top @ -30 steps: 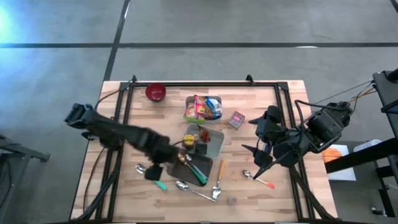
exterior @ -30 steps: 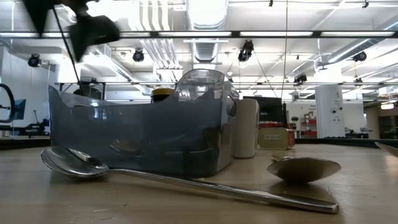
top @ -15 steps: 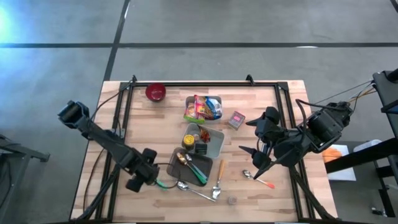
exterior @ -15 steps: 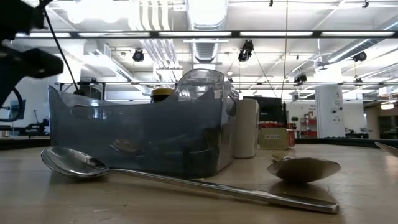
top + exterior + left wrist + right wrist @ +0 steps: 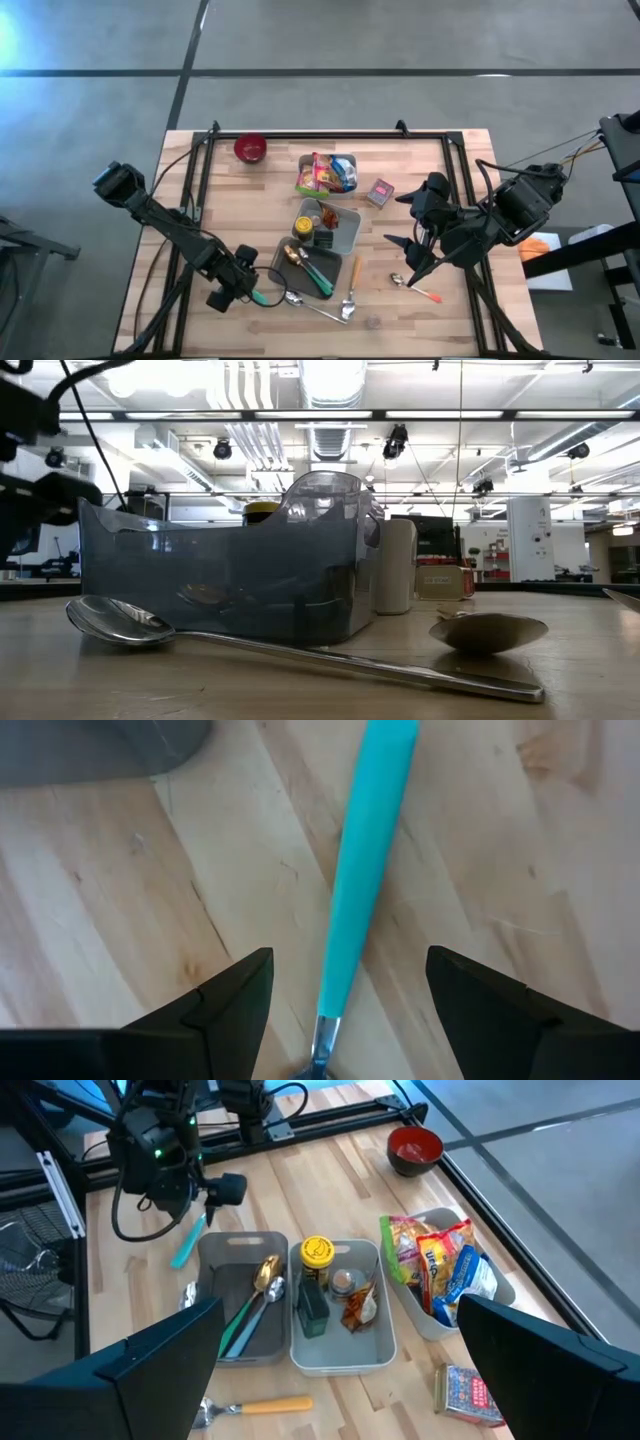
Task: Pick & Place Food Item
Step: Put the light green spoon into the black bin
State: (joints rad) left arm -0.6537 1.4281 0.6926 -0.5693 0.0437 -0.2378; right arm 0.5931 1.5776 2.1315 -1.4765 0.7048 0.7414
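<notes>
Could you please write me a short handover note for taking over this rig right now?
Left tool: open, pointing down over the teal-handled spoon on the table beside the dark tray; holds nothing.
Right tool: open, empty, waiting raised at the table's right side.
Food: snack packs in the basket; jar and other items in the grey tray.
Done: no pick visible. Left: the whole pick and place.

Wooden table; trays, spoons, red bowl, snack basket

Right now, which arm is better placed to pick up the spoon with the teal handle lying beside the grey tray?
Left. The left gripper hangs open right over the teal-handled spoon, its handle between the fingers. The right gripper waits open, raised on the table's far side.
</notes>
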